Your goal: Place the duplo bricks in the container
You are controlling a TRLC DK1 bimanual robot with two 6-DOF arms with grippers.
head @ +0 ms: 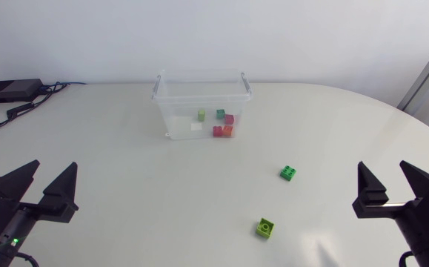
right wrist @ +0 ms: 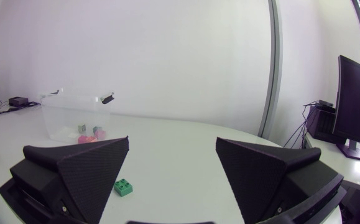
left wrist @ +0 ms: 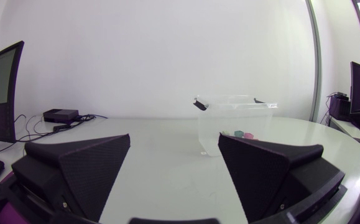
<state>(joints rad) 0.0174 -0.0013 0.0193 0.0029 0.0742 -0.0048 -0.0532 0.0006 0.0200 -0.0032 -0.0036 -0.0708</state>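
Left hand (head: 55,164), lower left of frame in head view: fingers wide apart, nothing btwn them, sits over bare counter (head: 125,200). Right hand (head: 382,165), lower right of frame: fingers likewise spread, holding nothing. Wrist views confirm: left hand (left wrist: 174,135) parted w/ clear gap; right hand (right wrist: 172,139) same. Two bricks lie loose on counter, both right of ctr in head view: lime brick (head: 265,228) at lower ctr-right, green brick (head: 287,173) above it toward mid-frame, studs up. They are apart from ea. other and well apart from both hands. In right wrist view, green brick (right wrist: 124,187) rests on counter just ahead of the hand, close by one finger, not touching. Container (head: 199,73): clear plastic tub, upper ctr of frame, upright, no lid, grip at ea. end. Contents on its floor: yellow-green brick (head: 201,114), dark green brick (head: 220,113) and pink brick (head: 229,119) to the rear; red brick (head: 217,131) and orange brick (head: 227,130) side by side, touching, in front. Pale square patch (head: 196,127) beside them; nature cannot be told. Left wrist view: container (left wrist: 235,121) ahead of the hand, coloured bricks visible through its wall. Right wrist view: container (right wrist: 74,115) farther off, beyond green brick. Black box (head: 10,90) w/ cables at upper left of frame.
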